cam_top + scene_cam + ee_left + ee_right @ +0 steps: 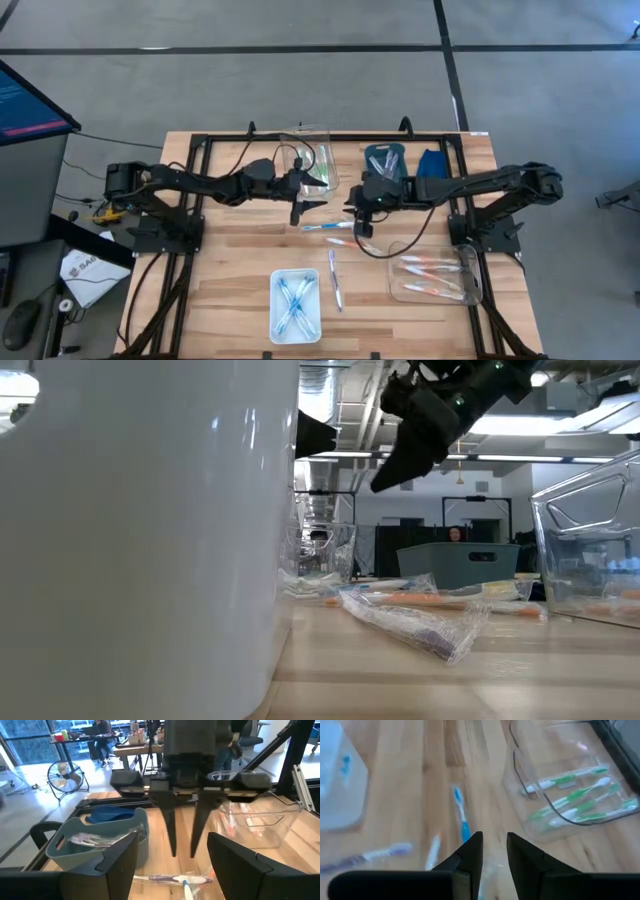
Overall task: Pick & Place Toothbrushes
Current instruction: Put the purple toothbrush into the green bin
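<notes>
Jaws on the left gripper (302, 210) stand wide apart; the right gripper (362, 228) holds its fingers narrowly parted, empty. Thin translucent toothbrushes (335, 227) lie loose on the wooden table (230, 280) between them, others sorted into bins.

Pale wood counter (240, 290), planked, visible grain, soft sheen. Clear glossy plastic bin (560, 785) with green-and-white plastic toothbrushes (570, 795) inside. Matt grey plastic tub (95, 842), blue cloth (107, 814) behind it. Crinkly glossy wrapper (420, 622) on one loose toothbrush.
</notes>
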